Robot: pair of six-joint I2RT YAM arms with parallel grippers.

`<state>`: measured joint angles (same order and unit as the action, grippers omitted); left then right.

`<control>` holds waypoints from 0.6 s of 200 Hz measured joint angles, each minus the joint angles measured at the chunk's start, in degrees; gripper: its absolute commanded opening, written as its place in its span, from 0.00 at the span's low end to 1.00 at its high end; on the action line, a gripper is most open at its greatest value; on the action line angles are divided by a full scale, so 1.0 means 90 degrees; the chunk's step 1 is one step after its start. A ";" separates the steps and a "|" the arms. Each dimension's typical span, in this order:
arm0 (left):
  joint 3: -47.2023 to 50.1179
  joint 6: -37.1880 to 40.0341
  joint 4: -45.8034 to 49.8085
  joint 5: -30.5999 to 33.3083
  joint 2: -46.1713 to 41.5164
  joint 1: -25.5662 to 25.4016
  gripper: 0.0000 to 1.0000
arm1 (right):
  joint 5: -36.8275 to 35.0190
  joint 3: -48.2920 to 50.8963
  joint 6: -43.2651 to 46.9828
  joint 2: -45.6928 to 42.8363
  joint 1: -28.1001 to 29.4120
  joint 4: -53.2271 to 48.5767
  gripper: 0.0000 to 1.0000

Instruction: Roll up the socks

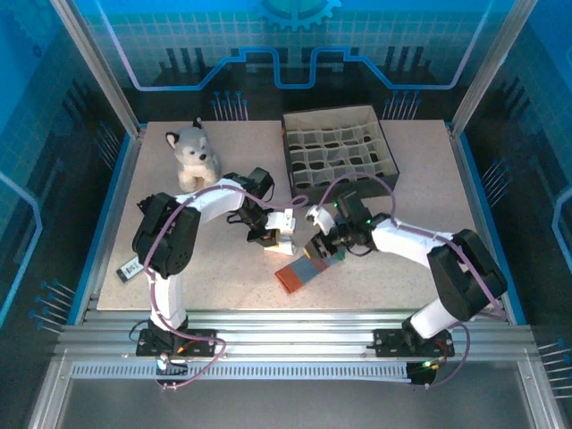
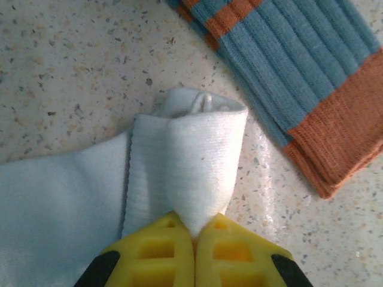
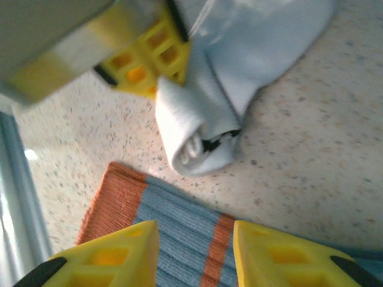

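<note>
Left wrist, left gripper (image 2: 194, 234) pinching white sock (image 2: 185, 155), right wrist, roll's spiral end, right gripper (image 3: 194, 239) spread

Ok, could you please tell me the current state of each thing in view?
white sock: partly rolled, its rolled end pinched by the left gripper.
grey-blue sock: lying flat on the table, unrolled.
left gripper: shut on the white sock.
right gripper: open, above the grey-blue sock, holding nothing.
plush husky: sitting upright, untouched.
divided box: open-topped, compartments look empty.
</note>
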<state>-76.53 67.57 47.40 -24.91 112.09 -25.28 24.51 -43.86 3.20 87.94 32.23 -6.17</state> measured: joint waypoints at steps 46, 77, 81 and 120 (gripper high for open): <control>-0.0177 0.0002 0.0440 -0.0221 0.0138 0.0143 0.00 | -0.0488 0.1008 0.0656 0.0017 0.0554 0.2013 0.49; -0.0199 0.0000 0.0529 -0.0272 0.0148 0.0168 0.00 | -0.0437 0.1005 0.0542 0.0486 0.0549 0.3045 0.49; -0.0199 0.0000 0.0532 -0.0274 0.0148 0.0168 0.00 | -0.0427 0.1005 0.0522 0.0549 0.0549 0.3135 0.49; -0.0209 -0.0015 0.0539 -0.0342 0.0182 0.0189 0.00 | -0.0182 0.0998 0.0345 0.0901 0.0527 0.3679 0.49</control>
<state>-78.41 67.44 52.25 -27.99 113.73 -23.57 22.87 -34.87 6.31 96.05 36.97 26.94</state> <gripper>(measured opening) 0.044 0.492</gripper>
